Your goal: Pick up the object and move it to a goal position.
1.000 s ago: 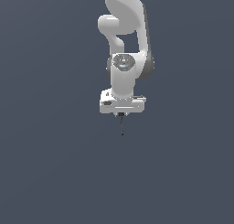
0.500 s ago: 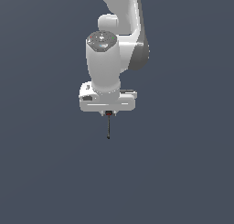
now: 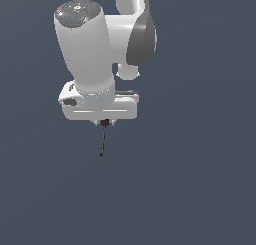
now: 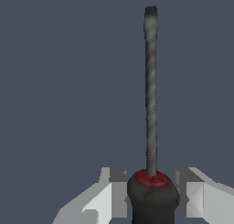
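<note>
The object (image 3: 103,141) is a very thin dark grey rod with a small red end, hanging straight down from under the white hand. My gripper (image 3: 104,122) is shut on its upper, red end, and the fingertips show just below the hand in the exterior view. In the wrist view the rod (image 4: 151,90) runs straight away from the camera. Its red collar and dark butt sit between the two fingers (image 4: 112,193), with the gripper (image 4: 153,195) closed around them. The rod touches nothing else.
The white arm (image 3: 85,44) with its grey joint fills the upper part of the exterior view. Behind it and below the rod there is only a plain dark grey-blue background.
The arm has moved toward the exterior view's left and looms larger, carrying the rod with it. The rod stays gripped and pointing down.
</note>
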